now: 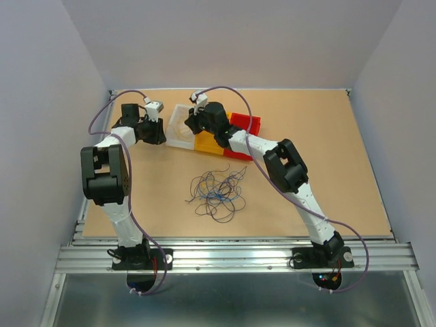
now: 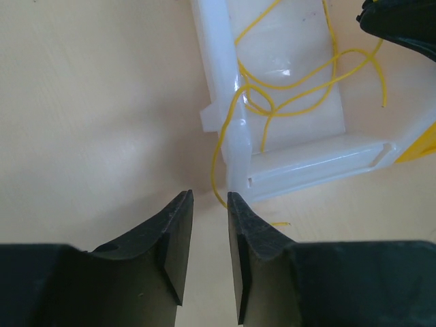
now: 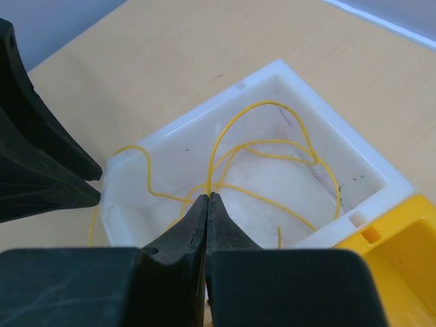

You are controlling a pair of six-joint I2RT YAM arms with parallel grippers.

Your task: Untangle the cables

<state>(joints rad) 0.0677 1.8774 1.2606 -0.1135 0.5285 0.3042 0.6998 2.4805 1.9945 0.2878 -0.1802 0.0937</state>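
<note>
A tangle of thin blue and black cables [image 1: 216, 192] lies on the table between the arms. A yellow cable [image 3: 266, 146] lies looped in the white bin [image 3: 354, 153], with one strand hanging over the bin's corner [image 2: 219, 150]. My right gripper [image 3: 208, 197] is shut on the yellow cable, above the bin [image 1: 178, 126]. My left gripper [image 2: 209, 197] is open and empty, just outside the bin's corner [image 2: 235, 174], with the hanging yellow strand near its fingertips. The left gripper also shows at the left edge of the right wrist view [image 3: 41, 170].
A yellow bin [image 1: 210, 143] and a red bin [image 1: 245, 124] stand next to the white one at the back of the table. The yellow bin's corner shows in the right wrist view [image 3: 395, 238].
</note>
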